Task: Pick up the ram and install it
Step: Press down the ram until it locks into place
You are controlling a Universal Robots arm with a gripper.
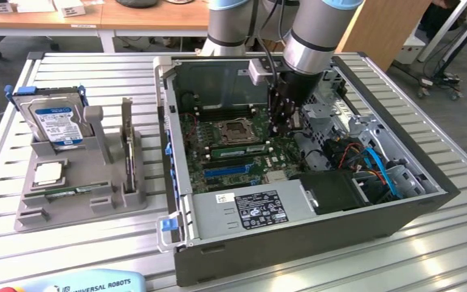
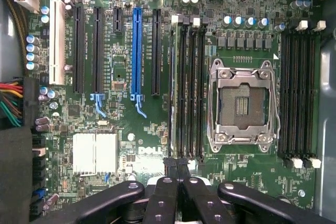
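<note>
**Tool:** black, multi-link gripper, shut completely, tips pressed together with no gap and nothing visibly clamped between them. Positioned inside the open dark-grey tower computer case, directly above the green motherboard. Stationed at one end of the bank of four black memory slots beside the silver, square CPU socket, in line with the slot farthest from that socket.

**Workpiece:** long, narrow green circuit-board stick, the ram. Stands on its long edge in that outer slot, parallel to the neighbouring slots. Judged as placed in the slot and not carried by the tool. Contact between tips and stick: cannot tell. Seating depth and latch position: cannot tell.

**Reasons, as a judgement:**
- Stands upright because of the slot, accepting the contact edge only from above.
- Closed tips probably preferred here for one blunt face against the thin upper edge.
- End position probably chosen for pressing close to a retaining latch.

**Storage:** grey moulded fixture on the slatted metal table, at the exterior view's left, just beside the case. Holds a silver hard drive with blue label upright in a cradle and a small square silver CPU chip flat in a pocket, presumably for fixed pick-up positions. Also holds a dark narrow strip flat in a front groove; identity not determinable.
</note>
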